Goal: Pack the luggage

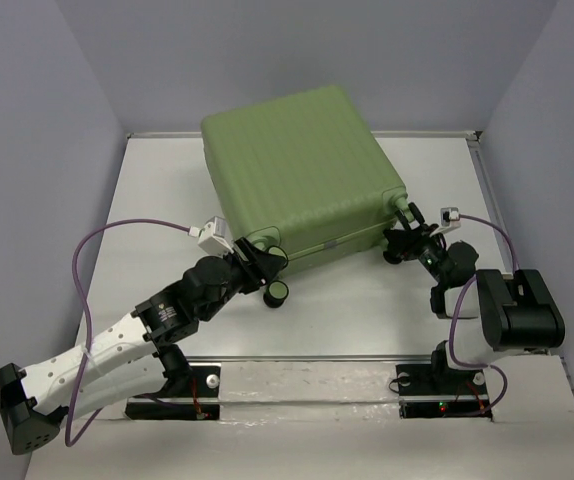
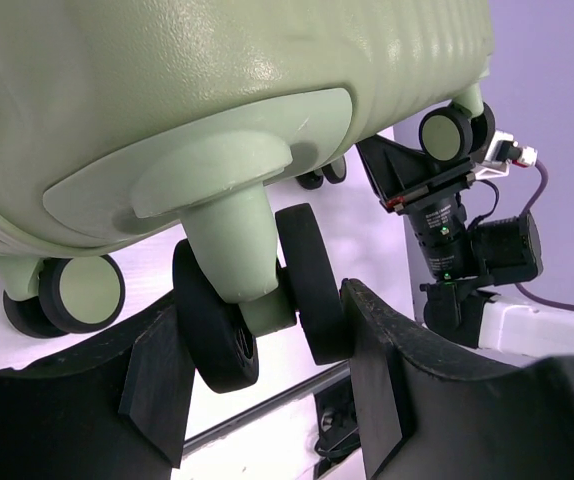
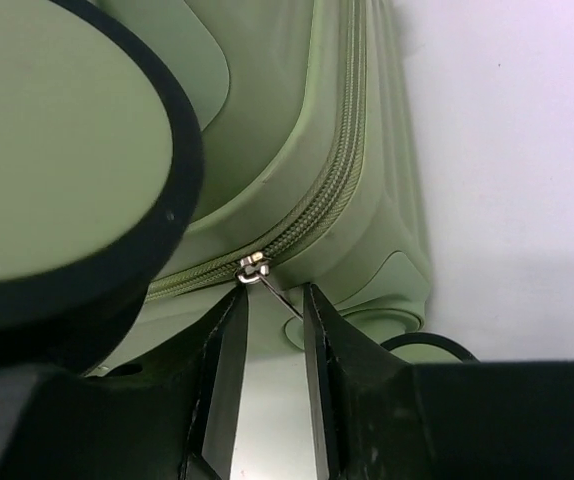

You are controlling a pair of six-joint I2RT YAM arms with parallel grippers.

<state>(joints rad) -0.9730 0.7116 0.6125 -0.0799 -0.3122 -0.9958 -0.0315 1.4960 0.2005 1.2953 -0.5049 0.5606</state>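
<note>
The luggage (image 1: 302,165) is a light-green ribbed hard-shell suitcase, lying zipped up on the white table. My left gripper (image 1: 257,262) is at its near left corner. In the left wrist view the left gripper (image 2: 262,320) straddles a black twin wheel (image 2: 312,280), and both fingers press against it. My right gripper (image 1: 404,243) is at the near right corner. In the right wrist view the right gripper (image 3: 275,295) stands narrowly open under the zipper slider. The thin metal zipper pull (image 3: 279,293) slants between the tips and touches the right finger (image 3: 317,330).
Another black-and-green wheel (image 1: 278,291) points toward the arms, and one (image 3: 57,150) fills the left of the right wrist view. White table (image 1: 367,310) runs between suitcase and arm bases. Grey walls enclose the table on three sides. A purple cable (image 1: 87,260) loops at the left.
</note>
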